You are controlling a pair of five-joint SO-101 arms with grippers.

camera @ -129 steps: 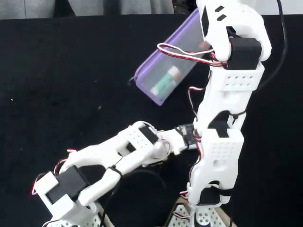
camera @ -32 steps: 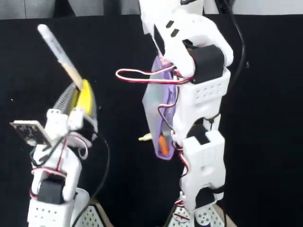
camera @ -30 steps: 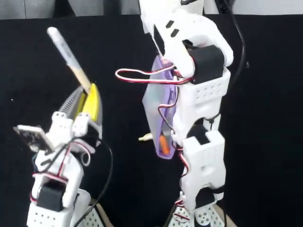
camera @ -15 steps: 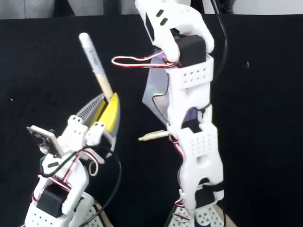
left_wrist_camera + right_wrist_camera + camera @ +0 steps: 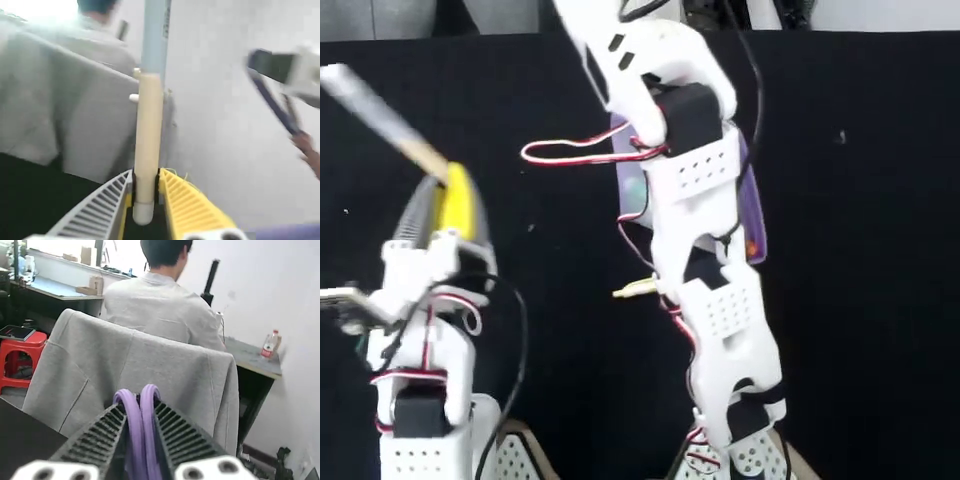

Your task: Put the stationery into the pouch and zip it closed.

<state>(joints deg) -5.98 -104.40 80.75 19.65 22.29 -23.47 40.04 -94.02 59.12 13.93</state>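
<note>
The left gripper (image 5: pixel 438 190) is squeezed tight on a pen (image 5: pixel 380 122). It grips the pen only near 1 end. The long part sticks up and out, high over the table. I think the pen could tip or slide out, because so little of it sits between the fingers (image 5: pixel 182 192).

The pen is well apart from the pouch (image 5: pixel 753 205). It has a long way to go, so its far end could bump the right arm or poke the side of the pouch and miss the opening. I cannot tell if the opening is wide enough, or which way it faces.

A small pale thing (image 5: pixel 638 289) lies on the table just beside the right arm. The arm could knock it away when it comes down. It could also get left out of the pouch.

The right gripper (image 5: pixel 138 407) pinches the purple edge of the pouch and holds it up in the air, behind the arm. The pouch hangs from that 1 edge. If it swings or tips, whatever is inside could fall out. It could also slip from the pinch.

The table (image 5: pixel 860 300) is flat and black. Past it in the room are a red stool (image 5: pixel 17 347), a grey cloth (image 5: pixel 150 365) draped over a chair back, a desk (image 5: pixel 255 362) with a bottle (image 5: pixel 270 344) on it, and a white wall (image 5: pixel 300 315).
</note>
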